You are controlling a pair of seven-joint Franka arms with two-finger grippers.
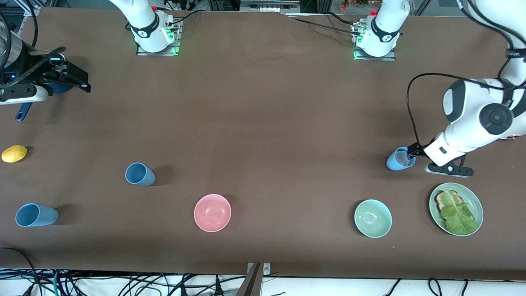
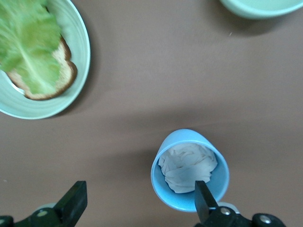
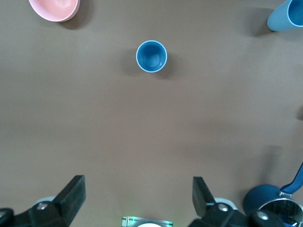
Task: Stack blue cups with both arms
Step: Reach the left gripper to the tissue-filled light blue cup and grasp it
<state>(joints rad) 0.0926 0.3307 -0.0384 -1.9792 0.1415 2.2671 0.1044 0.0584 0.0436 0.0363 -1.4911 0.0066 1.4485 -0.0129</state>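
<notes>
Three blue cups show. A darker one [image 1: 139, 174] [image 3: 151, 56] and a lighter one [image 1: 36, 215] [image 3: 286, 16] sit toward the right arm's end. A third light blue cup [image 1: 400, 159] [image 2: 190, 170] sits toward the left arm's end and holds crumpled white paper. My left gripper [image 1: 419, 155] [image 2: 139, 203] is open and low at this cup. One finger [image 2: 204, 198] is above the cup's rim, the other stands over bare table beside it. My right gripper [image 1: 68, 76] [image 3: 137, 198] is open, empty and held high at its end of the table.
A navy saucepan [image 1: 61, 87] [image 3: 265, 201] lies under the right gripper. A lemon [image 1: 14, 153], a pink bowl [image 1: 212, 212] and a mint bowl [image 1: 372, 218] sit nearer the front camera. A green plate [image 1: 476, 201] [image 2: 80, 42] with toast and lettuce is close to the left gripper.
</notes>
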